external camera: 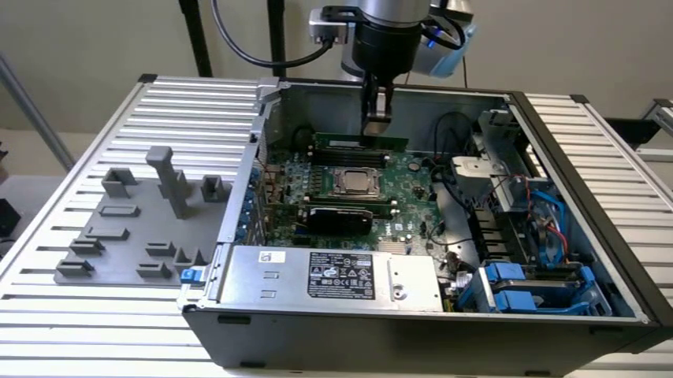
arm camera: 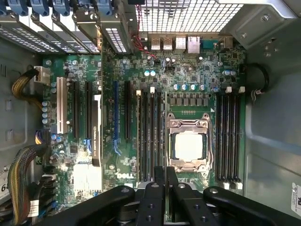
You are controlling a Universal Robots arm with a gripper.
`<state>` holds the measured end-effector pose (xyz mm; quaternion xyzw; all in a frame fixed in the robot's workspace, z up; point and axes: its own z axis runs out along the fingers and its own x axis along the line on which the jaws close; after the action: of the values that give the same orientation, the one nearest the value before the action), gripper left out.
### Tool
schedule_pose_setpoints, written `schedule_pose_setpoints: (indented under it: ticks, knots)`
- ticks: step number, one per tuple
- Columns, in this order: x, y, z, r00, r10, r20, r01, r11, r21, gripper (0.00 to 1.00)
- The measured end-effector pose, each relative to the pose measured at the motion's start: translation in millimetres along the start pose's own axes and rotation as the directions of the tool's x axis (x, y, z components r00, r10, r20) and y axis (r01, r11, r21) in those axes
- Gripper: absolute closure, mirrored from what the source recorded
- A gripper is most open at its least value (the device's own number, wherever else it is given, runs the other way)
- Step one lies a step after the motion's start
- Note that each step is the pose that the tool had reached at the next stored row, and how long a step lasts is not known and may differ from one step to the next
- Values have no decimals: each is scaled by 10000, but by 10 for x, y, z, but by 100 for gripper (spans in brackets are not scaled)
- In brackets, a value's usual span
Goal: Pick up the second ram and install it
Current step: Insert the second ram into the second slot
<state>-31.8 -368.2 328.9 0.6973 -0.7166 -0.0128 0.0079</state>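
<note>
Black pincer (arm camera: pixel 165 170), dark wrist (external camera: pixel 387 31), looping black cable (external camera: pixel 222 25).

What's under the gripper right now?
The motherboard, its silver processor and the black memory slots beside it. The gripper covers some slot ends, so what sits there can't be seen.

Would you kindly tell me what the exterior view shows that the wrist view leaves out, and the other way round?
The exterior view adds the grey fixture tray on the exterior view's left, the labelled power supply, the blue drive caddies, and a green ram stick standing on edge just beneath the gripper. The wrist view adds the rear ports, a white expansion slot and the Dell logo. Both take in the motherboard, its silver processor and the gripper.
</note>
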Motion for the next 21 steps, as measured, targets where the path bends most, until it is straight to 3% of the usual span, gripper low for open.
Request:
schedule_pose_setpoints:
  ticks: [7, 14, 21]
  knots:
    - [5, 164, 127, 10000, -2, 7, 2, 10000, 22, 100]
    - [6, 151, 255, 10000, -3, 8, 3, 10000, 22, 100]
    - [11, 69, 378, 10000, -2, 7, 2, 10000, 22, 100]
